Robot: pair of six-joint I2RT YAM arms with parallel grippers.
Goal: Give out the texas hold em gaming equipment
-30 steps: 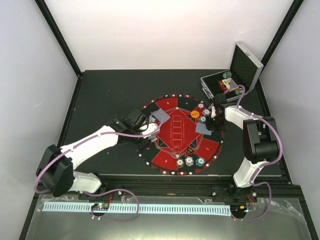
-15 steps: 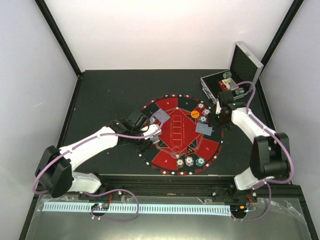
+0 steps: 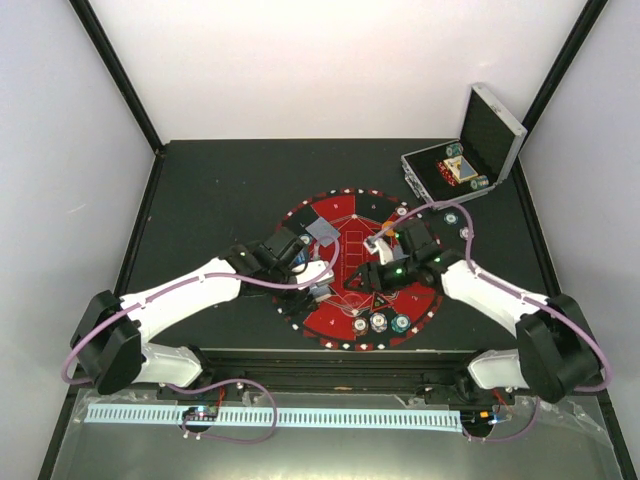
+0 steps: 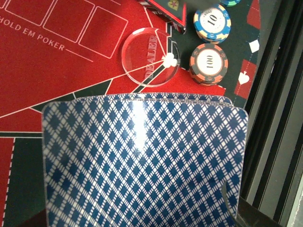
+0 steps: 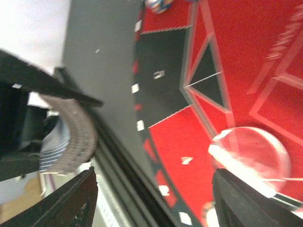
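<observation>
Blue-backed deck: clamped in left claw, over the mat's near rim.
Right claw: jaws apart, empty.
Bearing: deck lies near, to the left of right claw, edge-on.
Next move: probably right claw shifts left to draw a card.

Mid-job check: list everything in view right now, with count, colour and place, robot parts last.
table: one, black, under everything.
mat: one, round, red and black, table centre.
case: one, silver, open, far right corner, chips inside.
chip stacks: at least three, red-grey, blue-white, teal, mat's near edge.
dealer disc: one, clear, beside those stacks.
cards: blue-patterned backs, count unclear, in left claw.
laid cards: grey, count unclear, mat's far-left part.
arms: two, white and black, reaching over mat.
left claw: shut on cards.
right claw: open, empty, by dealer disc.
</observation>
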